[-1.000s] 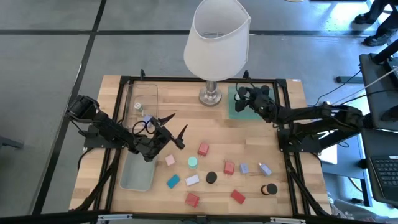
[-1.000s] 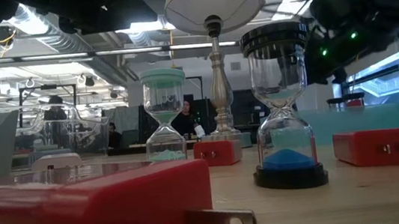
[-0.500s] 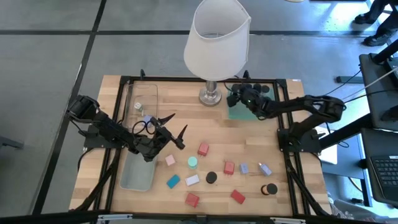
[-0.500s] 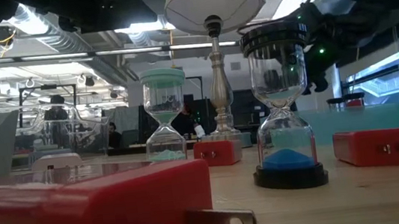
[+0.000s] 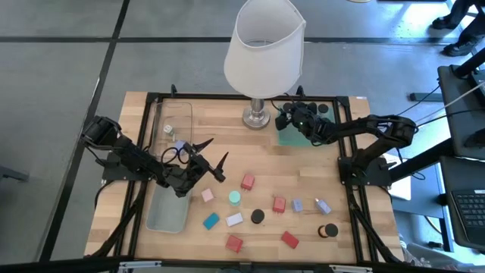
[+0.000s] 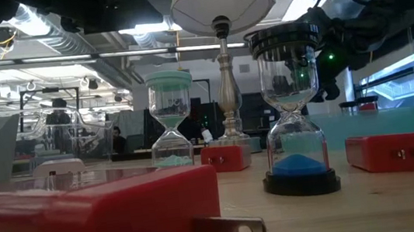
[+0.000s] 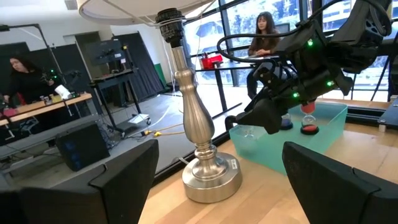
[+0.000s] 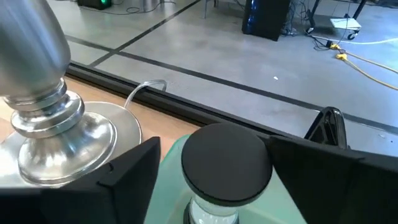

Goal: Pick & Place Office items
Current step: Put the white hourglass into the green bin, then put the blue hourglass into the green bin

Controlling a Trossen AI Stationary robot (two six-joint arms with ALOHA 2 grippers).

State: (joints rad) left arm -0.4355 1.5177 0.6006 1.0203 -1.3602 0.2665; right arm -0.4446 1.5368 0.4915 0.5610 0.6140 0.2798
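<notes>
From above, the right tool hangs over the teal bin at the back of the table, just beside the lamp base. The left tool waits with its fingers spread wide next to the clear tray. The office items lie scattered on the front half of the table, well apart from the right tool; two of them there are hourglasses, seen end-on as a mint and a black disc.

At table level, a mint hourglass and a black hourglass stand upright among red blocks. They look tall and top-heavy, so a glancing touch would likely tip them.

The left wrist view shows the right tool low over the bin's rim, close to the lamp stem. A sideways sweep from here could knock the lamp.

In the right wrist view, the right tool's fingers stand apart on either side of a black-capped hourglass in the bin, not pinching it. Lifting away off-centre could catch the cap and topple it.
</notes>
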